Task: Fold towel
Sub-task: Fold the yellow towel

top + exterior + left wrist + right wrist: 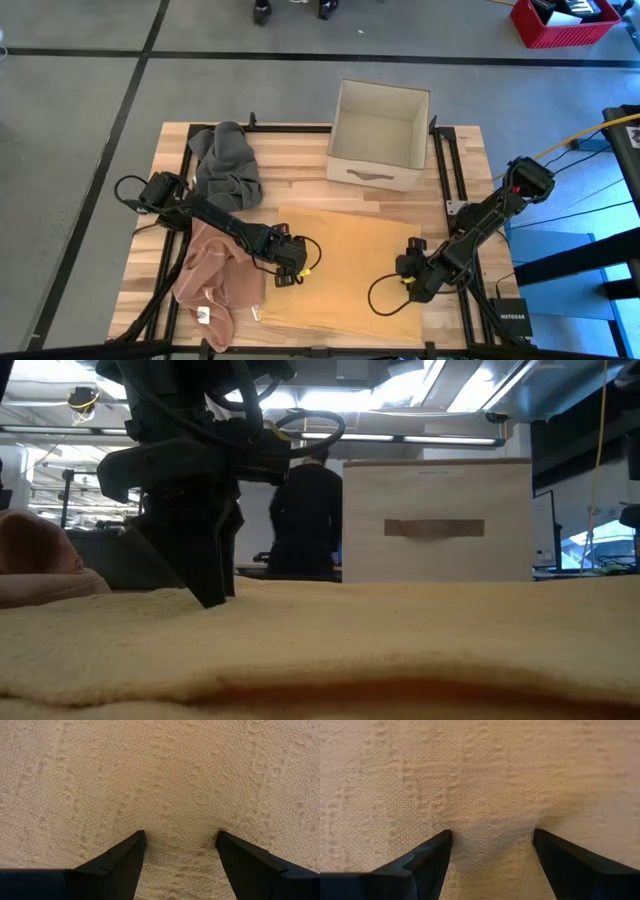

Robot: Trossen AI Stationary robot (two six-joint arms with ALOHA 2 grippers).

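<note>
Two dark grippers are pressing down on the flat, tan woven towel (345, 265) lying spread across the near half of the pale wooden slatted table (300, 170); from above, the left gripper (297, 262) is sitting near the towel's left side and the right gripper (412, 272) toward its right side, probably so that each can pinch up cloth for a fold. Beyond the towel, a crumpled grey cloth (227, 165), a bunched pink cloth (212, 280) and an open white fabric box (378, 135) are waiting off to the sides, likely set apart to leave the working area free. At table height, one gripper (210, 575) is standing with its tips touching the towel (400, 630), the box (437, 520) rising behind and a person (305, 510) standing beyond the table. Past the left wrist, both fingers (117, 862) are spread wide with the tips resting on the weave (165, 780), holding nothing. Past the right wrist, the fingers (427, 857) are likewise parted, and the cloth (485, 775) between them is dimpling slightly, suggesting they are pushing in before closing.
</note>
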